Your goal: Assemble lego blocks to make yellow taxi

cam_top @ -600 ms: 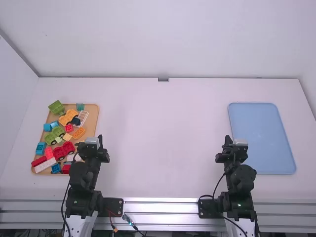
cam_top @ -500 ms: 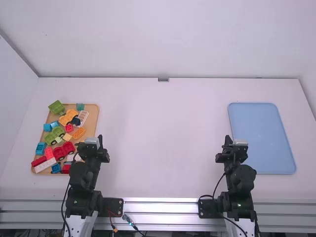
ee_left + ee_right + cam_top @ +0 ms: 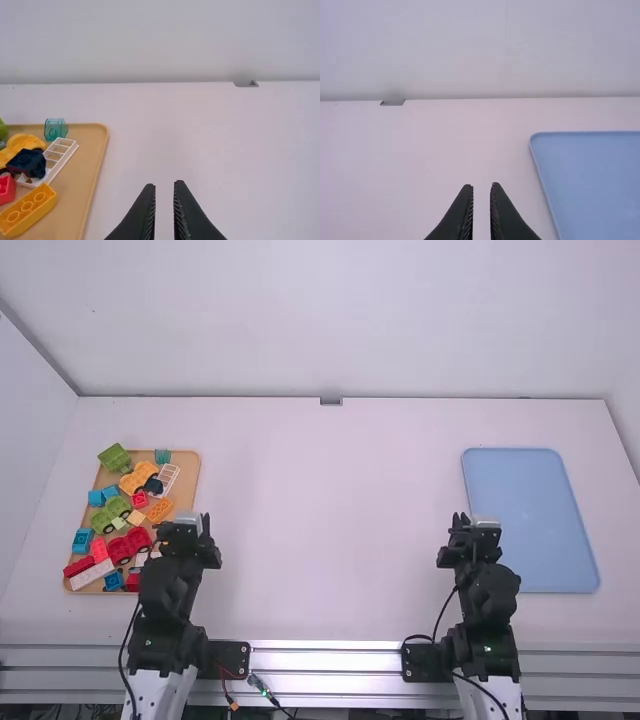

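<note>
My left gripper (image 3: 184, 524) is beside the wooden tray's right edge, and my right gripper (image 3: 475, 527) is left of the blue tray (image 3: 530, 505). In the left wrist view the left gripper (image 3: 164, 184) is open by a narrow gap, holding nothing. The right gripper (image 3: 481, 186) stands likewise in its own wrist view. On the wooden tray (image 3: 188, 502) lie a yellow wheeled piece (image 3: 137, 478), a yellow-orange brick (image 3: 160, 510), a pale yellow brick (image 3: 136, 518) and a white frame (image 3: 168, 480). The yellow-orange brick (image 3: 30, 209) shows its studs in the left wrist view.
Green wheeled pieces (image 3: 115, 458), red wheeled pieces (image 3: 128, 544), blue bricks (image 3: 82, 541), a dark blue block (image 3: 28, 162) and a clear teal block (image 3: 55, 129) crowd the wooden tray. White table (image 3: 325, 520) lies between both trays, with a wall behind.
The left arm has shifted slightly, its wrist and gripper tilting a little. The right arm has also shifted a little. The blocks and trays have not moved.
</note>
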`<state>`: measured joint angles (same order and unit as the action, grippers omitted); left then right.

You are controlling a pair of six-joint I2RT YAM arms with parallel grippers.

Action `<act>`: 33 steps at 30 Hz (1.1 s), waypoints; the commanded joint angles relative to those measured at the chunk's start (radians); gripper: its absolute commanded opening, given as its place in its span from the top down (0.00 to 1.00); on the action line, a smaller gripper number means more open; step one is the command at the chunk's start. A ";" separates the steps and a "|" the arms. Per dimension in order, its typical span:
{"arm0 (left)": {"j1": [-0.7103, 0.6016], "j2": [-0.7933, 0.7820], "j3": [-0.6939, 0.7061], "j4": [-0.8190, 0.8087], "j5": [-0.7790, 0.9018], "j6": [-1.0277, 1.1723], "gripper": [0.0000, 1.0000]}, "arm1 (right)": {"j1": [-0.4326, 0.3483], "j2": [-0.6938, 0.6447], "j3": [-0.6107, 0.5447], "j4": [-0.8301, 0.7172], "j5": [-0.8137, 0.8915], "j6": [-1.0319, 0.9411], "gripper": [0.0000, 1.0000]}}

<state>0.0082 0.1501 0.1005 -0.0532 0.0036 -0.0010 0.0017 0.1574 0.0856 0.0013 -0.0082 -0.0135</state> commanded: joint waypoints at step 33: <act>0.258 1.337 1.242 -0.670 -0.148 0.484 0.27 | -0.020 0.995 0.782 -0.006 -0.036 -0.123 0.27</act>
<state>0.2356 1.4113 1.2591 -0.6987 -0.1493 0.3813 -0.0135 1.0920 0.7940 -0.0044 -0.0383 -0.1223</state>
